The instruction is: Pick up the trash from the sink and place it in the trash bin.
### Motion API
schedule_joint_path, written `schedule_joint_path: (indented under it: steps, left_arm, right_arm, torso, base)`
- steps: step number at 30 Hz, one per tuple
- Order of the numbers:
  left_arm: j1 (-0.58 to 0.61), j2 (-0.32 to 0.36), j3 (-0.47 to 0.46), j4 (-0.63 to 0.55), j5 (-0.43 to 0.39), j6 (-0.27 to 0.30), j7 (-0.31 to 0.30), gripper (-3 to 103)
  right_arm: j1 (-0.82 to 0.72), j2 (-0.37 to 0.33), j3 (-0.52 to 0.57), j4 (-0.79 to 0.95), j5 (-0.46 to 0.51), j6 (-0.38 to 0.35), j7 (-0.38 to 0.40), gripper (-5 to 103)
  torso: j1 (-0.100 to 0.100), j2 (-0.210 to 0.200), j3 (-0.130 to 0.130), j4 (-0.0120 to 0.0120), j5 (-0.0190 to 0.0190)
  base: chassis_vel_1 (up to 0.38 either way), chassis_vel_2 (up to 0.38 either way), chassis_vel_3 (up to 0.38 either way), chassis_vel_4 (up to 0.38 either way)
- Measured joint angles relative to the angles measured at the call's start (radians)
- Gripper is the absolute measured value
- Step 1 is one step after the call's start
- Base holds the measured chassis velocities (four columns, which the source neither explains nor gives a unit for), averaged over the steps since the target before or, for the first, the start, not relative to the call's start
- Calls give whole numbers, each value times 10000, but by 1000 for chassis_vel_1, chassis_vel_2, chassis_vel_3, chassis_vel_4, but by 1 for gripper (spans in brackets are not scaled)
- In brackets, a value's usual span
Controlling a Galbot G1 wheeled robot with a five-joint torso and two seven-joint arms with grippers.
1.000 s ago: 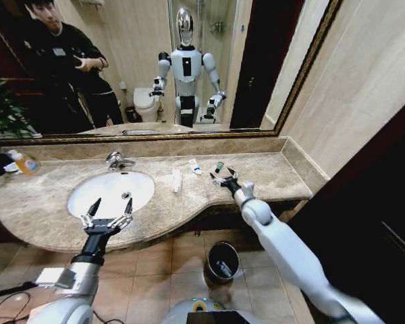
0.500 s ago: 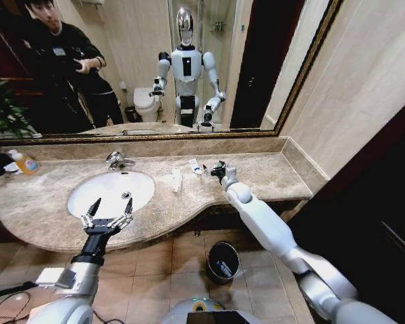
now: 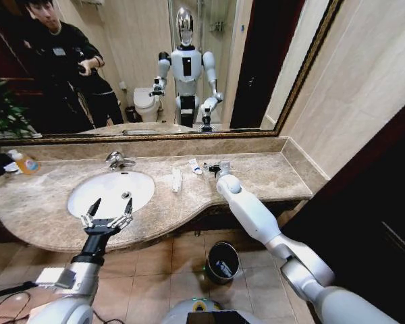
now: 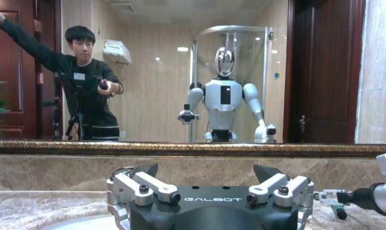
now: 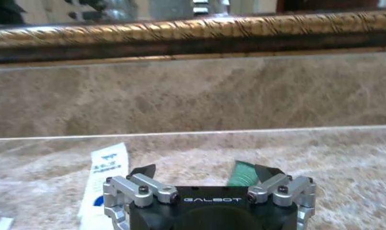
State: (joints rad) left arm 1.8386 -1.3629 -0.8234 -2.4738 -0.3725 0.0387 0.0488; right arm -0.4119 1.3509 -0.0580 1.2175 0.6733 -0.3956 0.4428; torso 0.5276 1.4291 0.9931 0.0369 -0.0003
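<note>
The white sink (image 3: 94, 196) sits in the marble top, and nothing lies in its basin. The trash is on the counter to its right: a white tube (image 3: 177, 179), a white tube with blue print (image 3: 195, 165) (image 5: 105, 168), and a small green-capped tube (image 5: 242, 173). My right gripper (image 3: 214, 167) (image 5: 206, 173) is open, low over the counter near the back wall, and the green-capped tube lies between its fingers. My left gripper (image 3: 109, 214) (image 4: 206, 171) hovers open at the sink's front rim, holding nothing. On the floor below the counter stands the black trash bin (image 3: 223, 261).
A chrome faucet (image 3: 118, 160) stands behind the basin. A bottle of orange liquid (image 3: 25, 163) is at the counter's far left. A gold-framed mirror (image 3: 155, 135) and a marble backsplash close off the back; a wall bounds the right end.
My right gripper has moved left and toward the back wall, from the counter's front part to the green-capped tube. The left arm has not moved.
</note>
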Motion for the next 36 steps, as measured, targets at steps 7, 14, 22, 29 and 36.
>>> schedule_joint_path:
  steps: [7, 14, 22, 29, 36]
  left_arm:
    - [0, 0, 0, 0, 0, 0, 0, 100]
    - [0, 0, 0, 0, 0, 0, 0, 100]
    - [0, 0, 0, 0, 0, 0, 0, 100]
    - [0, 0, 0, 0, 0, 0, 0, 100]
    - [0, 0, 0, 0, 0, 0, 0, 100]
  right_arm:
    - [-71, -16, 278, -302, 283, 0, -18, 96]
    - [-286, -104, 409, -301, 349, 85, -146, 77]
    - [-531, -215, 459, -94, 273, 155, -177, 63]
    - [-739, -274, 331, 221, 126, 180, -167, 40]
    - [-920, -414, 205, 494, -311, 340, -215, 25]
  torso:
    - [0, 1, 0, -1, 2]
    - [0, 2, 0, 0, 2]
    - [-2, 2, -2, -1, 1]
    - [-1, 2, -1, -1, 3]
    - [0, 1, 1, 0, 5]
  base:
    - [0, 0, 0, 0]
    - [0, 0, 0, 0]
    - [0, 0, 0, 0]
    - [0, 0, 0, 0]
    - [0, 0, 0, 0]
